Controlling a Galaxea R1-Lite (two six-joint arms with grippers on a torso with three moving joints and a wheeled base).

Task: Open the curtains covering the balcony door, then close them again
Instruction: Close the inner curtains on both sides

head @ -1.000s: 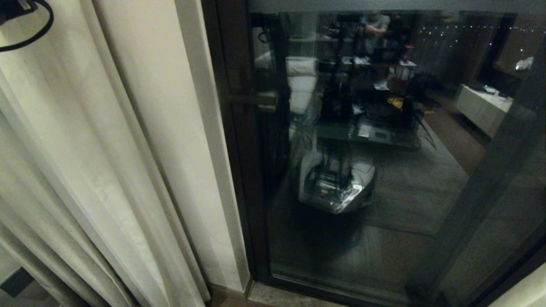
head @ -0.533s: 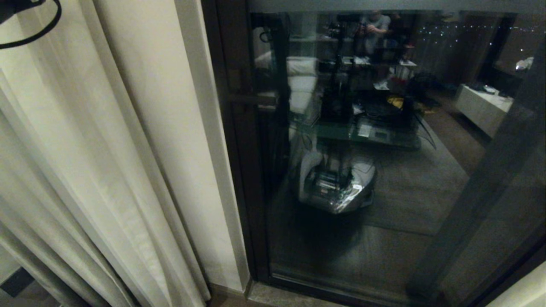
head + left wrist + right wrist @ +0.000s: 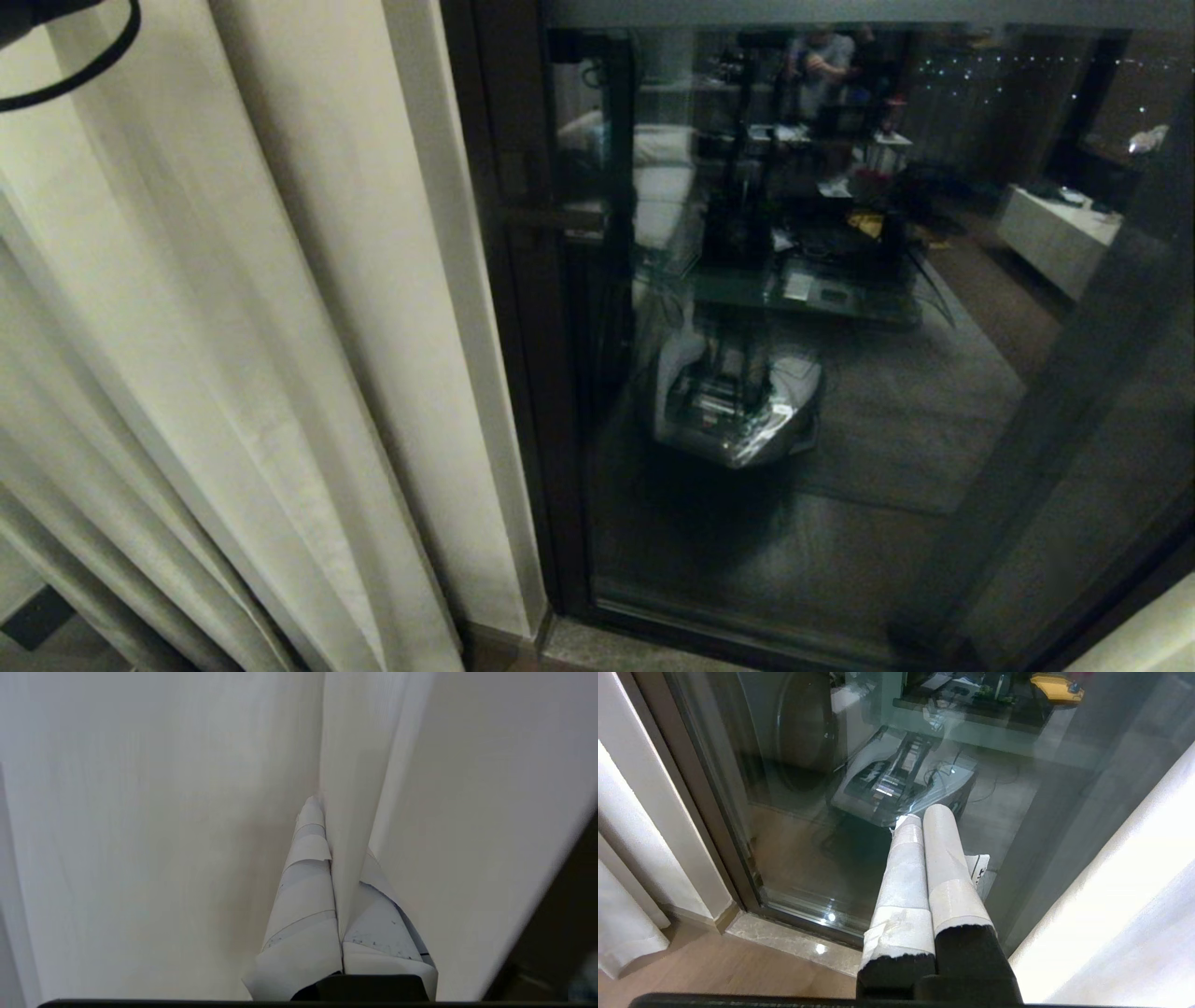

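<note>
At left curtain (image 3: 355,812): my left jaws clamped on thin pleat, could slip out when pulled; right jaws closed, empty, near balcony door (image 3: 794,788).

You see only a dark corner and cable loop of the left arm (image 3: 56,56) in the head view; its hand is outside that picture. In the left wrist view a curtain fold (image 3: 348,812) covers the inner faces of the left hand (image 3: 334,858), and cloth hides the balcony door. The curtains (image 3: 233,373) run off the head view's top, left and bottom edges. The balcony door handle (image 3: 551,219) is dim and hard to make out.
</note>
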